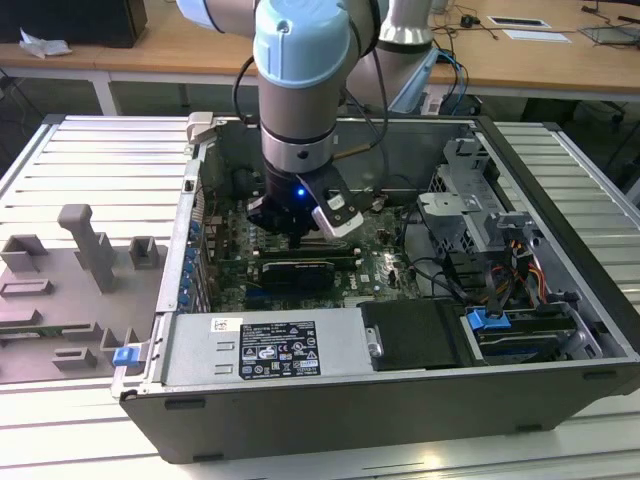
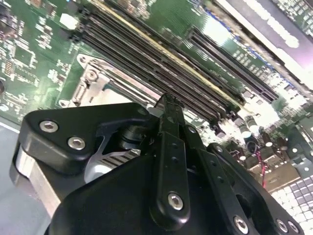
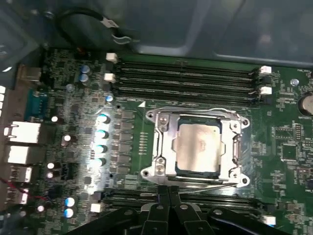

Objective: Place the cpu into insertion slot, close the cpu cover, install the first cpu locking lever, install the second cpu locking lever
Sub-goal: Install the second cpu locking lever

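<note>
Presently noted: dull silver-grey square cpu seated in the dark square insertion slot, thin silver metal cpu cover lying flat around it, green motherboard on all sides. Black two-finger gripper poised just beside the cover's edge, fingers pressed together, holding nothing. Judged light, rigid and fragile; best handled by the cover's metal rim, never the chip face.

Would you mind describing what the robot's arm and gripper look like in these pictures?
The arm is silver-grey with pale blue joint caps, a small blue light near its wrist and black cables along it. The gripper is matt black, with narrow fingers on linkage bars held by silver screws.
</note>
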Available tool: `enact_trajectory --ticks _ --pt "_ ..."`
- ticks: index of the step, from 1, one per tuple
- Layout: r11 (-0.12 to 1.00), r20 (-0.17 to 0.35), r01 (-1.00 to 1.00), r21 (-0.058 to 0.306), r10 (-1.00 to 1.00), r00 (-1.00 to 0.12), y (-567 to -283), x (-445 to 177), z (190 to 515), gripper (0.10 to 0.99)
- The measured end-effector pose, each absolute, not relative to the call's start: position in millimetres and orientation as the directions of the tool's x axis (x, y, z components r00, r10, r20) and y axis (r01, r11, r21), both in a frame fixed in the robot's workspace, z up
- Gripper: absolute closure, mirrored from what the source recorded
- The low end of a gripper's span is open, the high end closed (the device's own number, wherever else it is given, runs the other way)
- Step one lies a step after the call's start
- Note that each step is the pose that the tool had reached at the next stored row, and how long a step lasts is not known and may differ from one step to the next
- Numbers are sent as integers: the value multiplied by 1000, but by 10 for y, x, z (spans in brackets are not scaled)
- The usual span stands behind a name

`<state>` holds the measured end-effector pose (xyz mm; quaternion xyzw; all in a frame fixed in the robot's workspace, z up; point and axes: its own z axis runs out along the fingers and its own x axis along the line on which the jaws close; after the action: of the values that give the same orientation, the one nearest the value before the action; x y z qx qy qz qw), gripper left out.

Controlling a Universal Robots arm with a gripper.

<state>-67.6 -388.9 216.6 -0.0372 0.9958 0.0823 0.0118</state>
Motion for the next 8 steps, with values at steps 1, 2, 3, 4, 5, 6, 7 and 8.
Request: enact_trajectory --ticks 1,2,3,4,5,6,7,8 --pt "983 -30 -76 166 -72 -997 -3889 -686 2155 980" --pt "983 -30 -76 167 -72 -997 -3889 -694 2143 980" --pt "982 -30 -77 170 -73 -997 -3890 -708 2124 980" --pt "982 -30 -77 172 -73 -997 -3890 -713 2113 980" --pt "982 -30 -77 174 -73 -997 -3890 -716 2101 980" --pt "981 -31 -77 177 -73 -997 -3891 -719 2089 980" --pt "981 -31 -77 180 -73 -997 -3891 -721 2081 980" --pt "979 -32 -77 188 -72 -997 -3896 -727 2068 980"
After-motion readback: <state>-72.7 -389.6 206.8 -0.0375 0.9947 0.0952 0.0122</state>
